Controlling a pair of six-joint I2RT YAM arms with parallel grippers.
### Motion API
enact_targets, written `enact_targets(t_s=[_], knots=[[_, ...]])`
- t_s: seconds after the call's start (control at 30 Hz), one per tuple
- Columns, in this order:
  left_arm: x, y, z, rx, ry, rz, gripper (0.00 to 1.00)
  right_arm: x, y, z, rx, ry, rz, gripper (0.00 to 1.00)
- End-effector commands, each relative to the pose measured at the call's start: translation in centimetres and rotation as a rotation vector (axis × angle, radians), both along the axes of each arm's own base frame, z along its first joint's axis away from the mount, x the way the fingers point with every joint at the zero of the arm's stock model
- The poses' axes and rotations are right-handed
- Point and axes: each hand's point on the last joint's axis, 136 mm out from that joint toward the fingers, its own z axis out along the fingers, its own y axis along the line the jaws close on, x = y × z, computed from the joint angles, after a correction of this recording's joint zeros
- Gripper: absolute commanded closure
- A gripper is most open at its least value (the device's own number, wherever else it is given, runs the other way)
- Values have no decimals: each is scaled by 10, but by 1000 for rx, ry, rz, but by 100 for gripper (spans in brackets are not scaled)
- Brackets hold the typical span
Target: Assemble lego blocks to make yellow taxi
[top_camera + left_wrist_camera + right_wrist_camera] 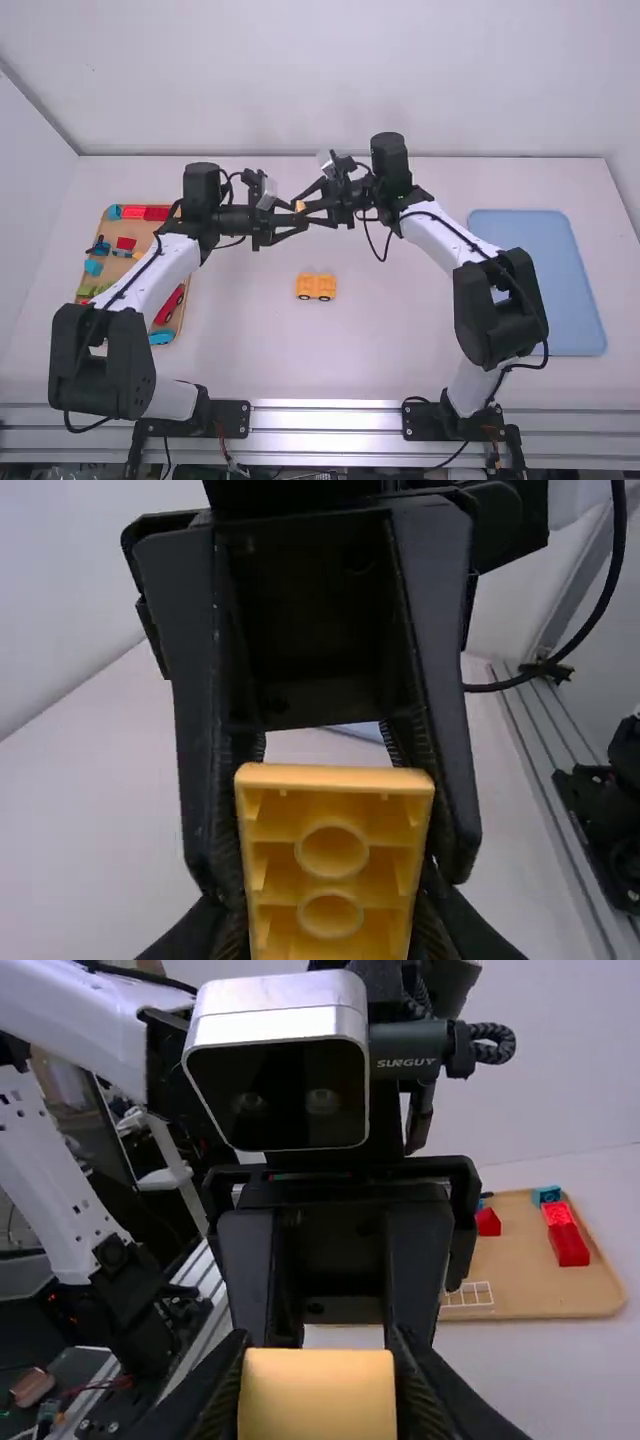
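My left gripper (290, 218) and my right gripper (312, 207) meet tip to tip above the table, left of its middle, with a small yellow block (300, 206) between them. In the left wrist view the yellow block (332, 865) shows its hollow underside between the fingers of my left gripper (330, 920), and the other gripper's fingers flank it too. In the right wrist view the same yellow block (318, 1395) sits between the fingertips of my right gripper (318, 1390). A yellow wheeled car base (316, 287) stands on the table nearer the arm bases.
A wooden tray (178, 318) with red, blue and green blocks and a red car piece (170, 304) lies at the left, partly under the left arm. A blue tray (540, 270) lies at the right beside the right arm.
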Motion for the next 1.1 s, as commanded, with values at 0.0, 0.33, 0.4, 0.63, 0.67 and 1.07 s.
enact_targets(t_s=[0.0, 0.33, 0.4, 0.63, 0.67, 1.07], knots=[[-13, -5, 11, -35, -43, -67, 98, 2, 1, -6, -9, 13, -10, 65], [-9, -5, 20, -55, -30, -56, 82, 2, 1, -6, -3, -13, -11, 74], [-9, -5, 20, -56, -29, -55, 41, 7, 2, -7, -12, -24, -40, 74], [-8, -5, 19, -55, 1, -46, 1, 61, -4, -20, -114, -47, -341, 80], [-8, -4, 18, -53, 8, -43, 1, 72, -9, -20, -134, -39, -405, 80], [44, 22, -28, 155, 72, 328, 1, 101, -111, -86, -709, 108, -993, 86]])
